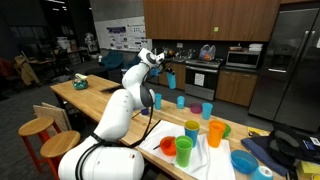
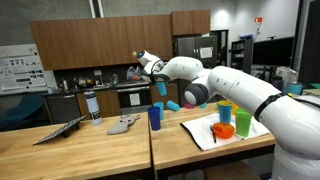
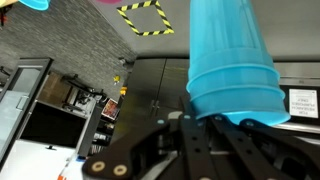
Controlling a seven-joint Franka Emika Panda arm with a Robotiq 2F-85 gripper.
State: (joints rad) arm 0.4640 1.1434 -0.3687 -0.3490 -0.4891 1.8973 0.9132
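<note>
Though tiny outside, claw's [image 3: 222, 128] cup [image 3: 232, 60], apparently

The white arm [image 2: 235, 85] reaches forward from its base, elbow bent and wrist [image 1: 150, 57] held high. Below the wrist, the gripper [image 3: 225, 120] has its jaws closed tight on a blue cup [image 3: 230, 60].

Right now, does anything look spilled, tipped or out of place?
A light blue cup lies tipped on its side on the table. The gripper is shut on the blue cup, lifted clear above the table. No spill shows.
</note>
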